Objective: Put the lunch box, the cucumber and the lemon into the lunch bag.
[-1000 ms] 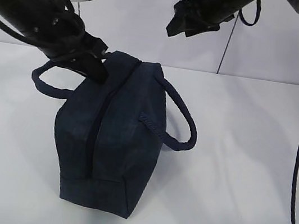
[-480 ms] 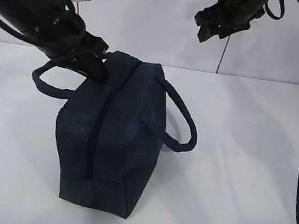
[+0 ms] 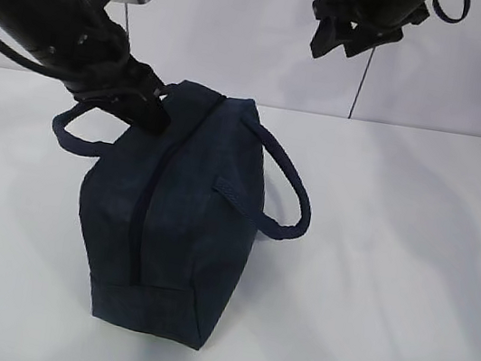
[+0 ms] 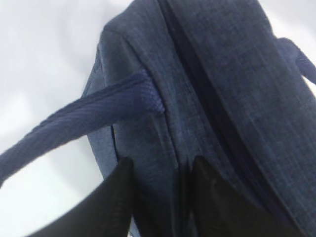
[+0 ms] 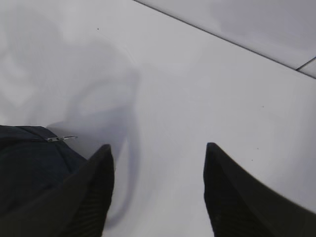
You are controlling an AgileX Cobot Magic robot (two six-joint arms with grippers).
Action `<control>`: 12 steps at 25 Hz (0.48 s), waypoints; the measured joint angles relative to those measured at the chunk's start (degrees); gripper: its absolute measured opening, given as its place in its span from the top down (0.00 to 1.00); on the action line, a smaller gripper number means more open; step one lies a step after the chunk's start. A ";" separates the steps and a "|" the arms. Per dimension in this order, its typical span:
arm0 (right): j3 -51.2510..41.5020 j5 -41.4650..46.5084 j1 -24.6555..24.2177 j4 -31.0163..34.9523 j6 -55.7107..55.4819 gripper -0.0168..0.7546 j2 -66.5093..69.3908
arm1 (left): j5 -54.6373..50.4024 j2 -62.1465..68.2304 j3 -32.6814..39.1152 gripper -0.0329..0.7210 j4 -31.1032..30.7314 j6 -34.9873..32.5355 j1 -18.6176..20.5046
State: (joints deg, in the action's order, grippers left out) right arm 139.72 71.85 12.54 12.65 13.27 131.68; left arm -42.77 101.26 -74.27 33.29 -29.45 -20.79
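Observation:
The dark navy lunch bag stands on the white table, its top zipper running toward me and looking closed. My left gripper is opening around the bag's fabric at its far top left end; in the left wrist view the fabric sits between the two fingers, beside a strap handle. My right gripper is open and empty, high above the table behind the bag. In the right wrist view the bag's end and its metal ring pull show at lower left. Lunch box, cucumber and lemon are out of view.
The bag's two looped handles hang out to the left and right. A white wall with a dark vertical seam stands behind the table. The right arm's black cable leaves the exterior view at the upper right.
My right gripper has risen and moved right, away from the bag. My left gripper has shifted slightly left and the bag's top has leaned left with it.

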 joint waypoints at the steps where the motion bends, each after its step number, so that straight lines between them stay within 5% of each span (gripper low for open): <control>1: -0.52 0.00 0.00 -0.11 0.00 0.43 -0.99 | 0.00 0.00 0.00 0.59 0.00 0.00 0.00; 12: -4.33 0.11 0.00 1.02 -0.12 0.43 -8.39 | -2.00 -6.79 -0.27 0.56 -15.17 0.00 0.04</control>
State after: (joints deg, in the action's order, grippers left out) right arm 135.39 71.96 12.54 13.67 13.15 123.29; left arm -44.78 94.47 -74.53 18.12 -29.45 -20.74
